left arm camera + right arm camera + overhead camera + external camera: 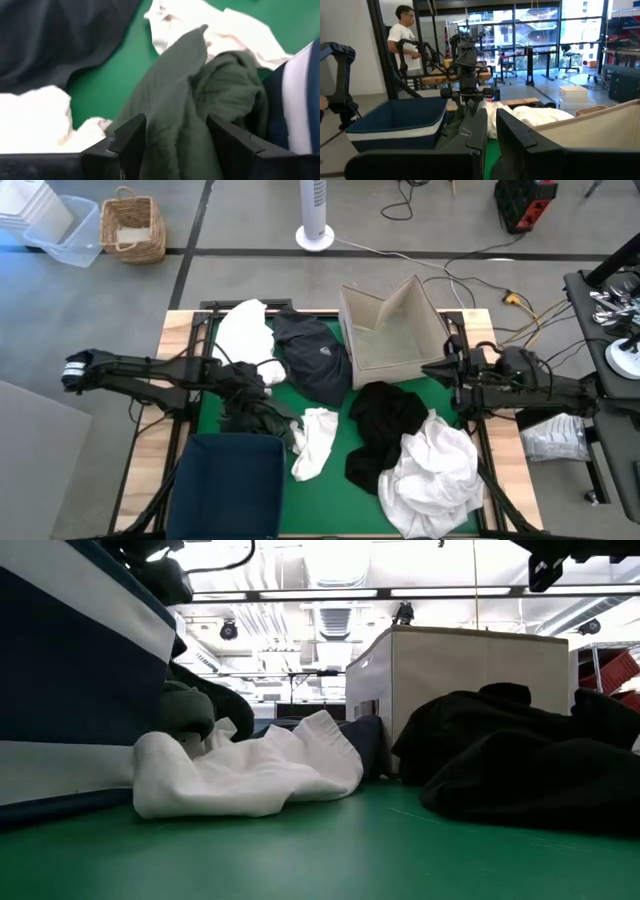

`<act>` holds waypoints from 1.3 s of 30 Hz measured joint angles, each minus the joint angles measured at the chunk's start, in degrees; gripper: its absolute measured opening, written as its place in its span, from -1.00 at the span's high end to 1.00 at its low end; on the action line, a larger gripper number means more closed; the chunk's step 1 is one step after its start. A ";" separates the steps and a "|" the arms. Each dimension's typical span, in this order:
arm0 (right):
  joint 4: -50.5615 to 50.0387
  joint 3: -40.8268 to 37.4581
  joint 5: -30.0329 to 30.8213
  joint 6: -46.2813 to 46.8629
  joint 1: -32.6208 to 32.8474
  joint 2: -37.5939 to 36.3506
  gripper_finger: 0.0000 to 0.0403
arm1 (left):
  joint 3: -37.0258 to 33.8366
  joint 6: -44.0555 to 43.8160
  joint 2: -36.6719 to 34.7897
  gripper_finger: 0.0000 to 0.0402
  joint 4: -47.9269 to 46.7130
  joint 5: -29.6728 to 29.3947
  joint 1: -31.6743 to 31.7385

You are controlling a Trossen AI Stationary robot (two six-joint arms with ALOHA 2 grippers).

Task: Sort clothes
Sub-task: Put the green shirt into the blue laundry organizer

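Observation:
My left gripper is open and tilts down over a dark green garment, which lies heaped beside the navy bin; a raised fold of it stands between the fingers. Around it on the green mat lie a white garment, a navy one, a small white one, a black one and a large white one. My right gripper is shut with nothing in it and is held level above the table's right side, next to the cardboard box. My left gripper has one finger on each side of a raised fold of the dark green garment, coming from above on a slant. The jaws are about half open. I cannot tell whether the fingers touch the cloth. The garment's bulk rests on the mat.
The navy bin stands at the table's near left corner, the cardboard box at the far right. A person stands in the room beyond the table. A wicker basket and a fan base are on the floor behind it.

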 joint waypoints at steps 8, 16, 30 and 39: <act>-0.01 0.00 -0.01 -0.01 -0.01 2.10 0.83 | 0.00 0.00 1.88 0.31 -1.84 0.02 -0.02; -0.01 -0.01 -0.01 0.01 -0.01 3.04 0.83 | 0.00 0.00 1.85 0.74 -2.05 0.02 -0.02; 0.00 -0.02 0.00 0.01 -0.01 3.08 0.83 | 0.30 1.05 0.08 0.98 -2.38 0.28 -0.06; -0.02 -0.02 -0.02 0.04 0.01 3.08 0.83 | 8.88 2.60 -2.78 0.99 -4.37 -2.76 -2.05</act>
